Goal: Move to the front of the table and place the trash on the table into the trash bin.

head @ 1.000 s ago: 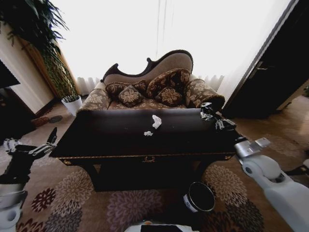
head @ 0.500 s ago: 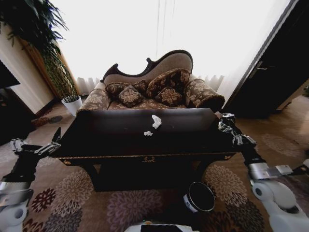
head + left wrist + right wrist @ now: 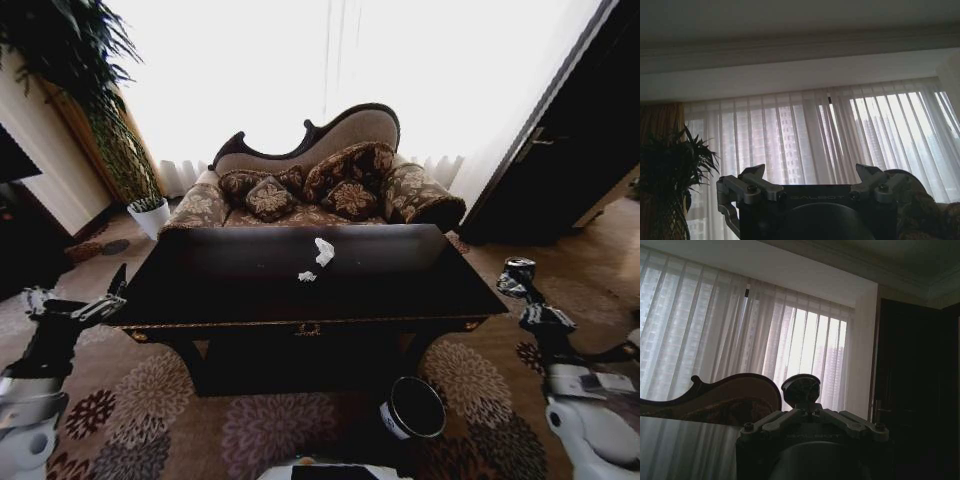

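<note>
The glossy black table [image 3: 240,290] with gold trim stands straight ahead. Two white paper wads [image 3: 323,250] lie near its middle, a smaller one [image 3: 307,276] just in front of the larger. My right gripper [image 3: 522,292] hangs off the table's right end, above the carpet, shut on a small dark drink can [image 3: 514,272]; the right wrist view shows the can [image 3: 801,386] upright above the closed fingers [image 3: 771,421]. The round black trash bin [image 3: 415,408] sits on the floor by the table's front right leg. My left gripper [image 3: 72,300] waits open past the table's left end.
An ornate sofa [image 3: 320,185] with patterned cushions stands right behind the table. A white plant pot [image 3: 150,216] and a tall plant [image 3: 90,90] are at the back left, a dark door [image 3: 560,150] at the right. Flowered carpet [image 3: 150,400] surrounds the table.
My right gripper has carried the can from over the table's right rear corner outward and down, past its right end. The left arm shifted slightly and then held still.
</note>
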Robot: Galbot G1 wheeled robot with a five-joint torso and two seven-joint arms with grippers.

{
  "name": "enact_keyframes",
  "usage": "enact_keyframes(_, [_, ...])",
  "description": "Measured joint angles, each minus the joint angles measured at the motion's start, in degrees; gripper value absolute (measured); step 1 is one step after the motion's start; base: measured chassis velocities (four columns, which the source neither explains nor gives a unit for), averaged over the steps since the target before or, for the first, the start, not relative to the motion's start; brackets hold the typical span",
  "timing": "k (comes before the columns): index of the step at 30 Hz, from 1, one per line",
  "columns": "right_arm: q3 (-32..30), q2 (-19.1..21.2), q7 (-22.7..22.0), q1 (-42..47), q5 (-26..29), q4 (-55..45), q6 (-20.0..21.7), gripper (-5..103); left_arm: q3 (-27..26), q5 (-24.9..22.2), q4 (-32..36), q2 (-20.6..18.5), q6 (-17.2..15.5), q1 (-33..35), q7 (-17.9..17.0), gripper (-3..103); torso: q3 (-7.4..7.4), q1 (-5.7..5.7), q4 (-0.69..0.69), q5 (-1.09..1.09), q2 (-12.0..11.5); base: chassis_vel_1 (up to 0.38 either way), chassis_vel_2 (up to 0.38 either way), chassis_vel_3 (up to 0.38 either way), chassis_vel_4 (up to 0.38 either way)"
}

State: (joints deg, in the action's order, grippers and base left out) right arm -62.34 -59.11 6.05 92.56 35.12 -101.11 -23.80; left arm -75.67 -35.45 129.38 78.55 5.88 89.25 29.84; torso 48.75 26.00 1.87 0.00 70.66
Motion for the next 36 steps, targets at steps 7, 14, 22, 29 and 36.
enact_keyframes(7, [-1.0,1.16,1.63,0.01,7.22,0.93,1.06,0,0.09,0.19,-0.34,0.08,0.22,0.05,-0.01,100,0.0,0.0,-0.01,-0.02,0.0,0.0,0.0,0.0,0.0])
enact_keyframes(14, [-3.39,0.29,10.18,2.24,8.34,2.81,0.32,0,0.08,0.34,-1.33,-0.23,0.39,-0.26,-0.01,100,0.0,0.0,0.0,-0.01,0.0,0.0,0.0,0.0,0.0])
enact_keyframes(22, [-5.62,0.42,33.61,3.87,15.08,7.09,-4.11,0,2.01,2.37,-2.78,0.29,0.47,-1.16,-0.04,100,0.0,0.0,0.0,-0.01,0.0,0.0,0.0,0.0,0.0])
enact_keyframes(29, [-8.45,2.34,38.77,2.91,17.52,11.28,-4.07,0,2.32,2.57,-3.82,-0.18,0.62,-1.53,-0.05,100,0.0,0.0,-0.01,-0.01,0.01,0.0,0.0,0.0,0.0])
enact_keyframes(36, [-12.05,3.76,52.11,1.57,14.58,18.01,-5.27,0,2.57,2.52,-4.67,-0.8,0.62,-2.09,-0.2,100,0.0,0.0,0.0,-0.01,0.0,0.0,0.0,0.0,0.0])
